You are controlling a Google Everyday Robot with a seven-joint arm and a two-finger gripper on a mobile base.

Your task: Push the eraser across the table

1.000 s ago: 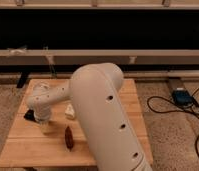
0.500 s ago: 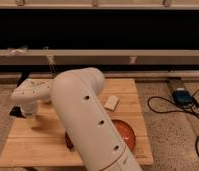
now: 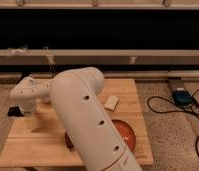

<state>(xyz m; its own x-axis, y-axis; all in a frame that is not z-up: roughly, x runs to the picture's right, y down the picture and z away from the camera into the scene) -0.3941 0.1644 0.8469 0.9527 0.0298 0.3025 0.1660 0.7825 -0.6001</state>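
Note:
The small flat black block mounted on my wrist is at the left edge of the light wooden table [image 3: 48, 145], partly over the rim. My gripper [image 3: 31, 119] hangs below the white wrist [image 3: 27, 94] just right of the black block, low over the planks. The bulky white arm [image 3: 88, 125] crosses the middle of the view and hides much of the table's centre.
A small white block [image 3: 111, 102] lies right of the arm. An orange plate [image 3: 126, 133] sits near the front right corner. A dark red pepper-like thing [image 3: 69, 142] peeks out beside the arm. A blue box with black cables [image 3: 182, 96] lies on the floor to the right.
The arm has swung left across the table. The black block on my wrist has moved left with it, from inside the left side out to the table's left edge.

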